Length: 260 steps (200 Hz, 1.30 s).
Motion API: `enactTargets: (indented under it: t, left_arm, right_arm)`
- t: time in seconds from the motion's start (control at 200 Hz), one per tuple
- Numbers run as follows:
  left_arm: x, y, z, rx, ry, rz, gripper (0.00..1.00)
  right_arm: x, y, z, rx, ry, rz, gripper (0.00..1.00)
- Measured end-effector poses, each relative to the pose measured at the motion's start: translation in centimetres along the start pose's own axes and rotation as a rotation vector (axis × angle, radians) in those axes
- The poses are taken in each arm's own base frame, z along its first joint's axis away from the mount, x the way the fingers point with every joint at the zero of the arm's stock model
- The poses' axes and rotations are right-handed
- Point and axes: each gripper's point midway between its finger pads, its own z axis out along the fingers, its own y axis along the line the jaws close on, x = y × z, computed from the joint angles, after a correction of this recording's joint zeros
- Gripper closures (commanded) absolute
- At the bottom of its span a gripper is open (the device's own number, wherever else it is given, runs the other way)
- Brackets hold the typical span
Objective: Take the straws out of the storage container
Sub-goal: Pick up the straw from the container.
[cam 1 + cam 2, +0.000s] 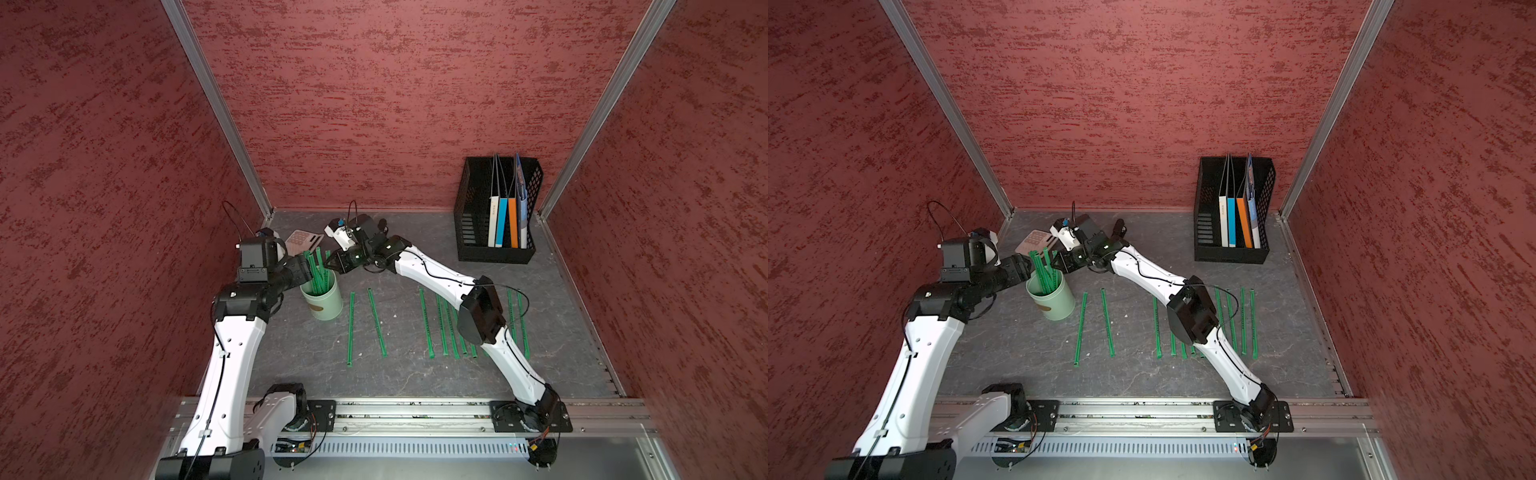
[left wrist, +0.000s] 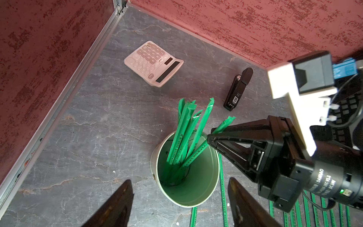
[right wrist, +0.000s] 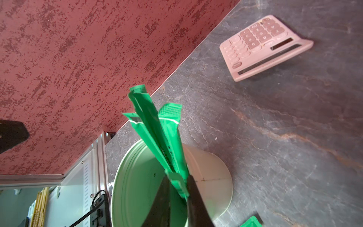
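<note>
Storage container point(image 1: 324, 303): upright at the table's point(image 1: 407, 382) left rear, calculator point(image 2: 153, 62) and stapler point(image 2: 237, 90) behind it. You have open room in front.
Straws point(image 2: 184, 127): a few stand inside. Laid straws point(image 1: 376, 322) sit in rows, and the right arm hides several from you.
Right gripper point(image 2: 209, 138): closed on one leaning straw point(image 2: 224, 124) above the rim.
Left gripper point(image 2: 179, 180): jaws wide, empty, straddling the container's near side; you cannot judge contact.

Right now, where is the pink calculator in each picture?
In a top view: pink calculator, back left, behind the straws.
In a top view: calculator again back left.
Left wrist: upper middle of the picture.
Right wrist: upper right of the picture.
Shared landmark: the mint-green cup beside it.
</note>
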Motion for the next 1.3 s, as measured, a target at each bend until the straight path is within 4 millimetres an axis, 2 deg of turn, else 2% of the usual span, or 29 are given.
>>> enactTargets:
  t: [0.296,0.426,0.561,0.746,0.967,1.197,1.302]
  left_arm:
    - [0.4,0.0,0.5,0.012,0.012,-0.007,0.24]
    - [0.5,0.0,0.7,0.017,0.013,-0.009,0.24]
    - [0.5,-0.2,0.7,0.030,0.012,-0.009,0.24]
    - [0.6,-0.2,0.4,0.038,0.001,-0.010,0.24]
    - [0.3,-0.3,-0.1,0.047,-0.019,-0.015,0.24]
    - [0.4,-0.4,0.1,0.061,-0.021,-0.025,0.24]
    - [0.7,-0.4,0.4,0.067,-0.012,-0.034,0.24]
  right_arm:
    - [-0.3,0.2,-0.3,-0.003,-0.014,-0.007,0.95]
    - [-0.6,1.0,-1.5,-0.004,-0.021,-0.011,0.95]
    - [-2.4,2.9,-3.8,-0.020,-0.064,-0.042,0.96]
    - [-5.0,5.9,-7.7,-0.037,-0.133,-0.104,0.96]
    - [-6.5,8.3,-12.6,-0.007,-0.181,-0.187,0.98]
    - [-8.1,11.3,-20.9,0.056,-0.239,-0.288,0.98]
    - [-8.6,11.4,-24.5,0.107,-0.259,-0.307,0.98]
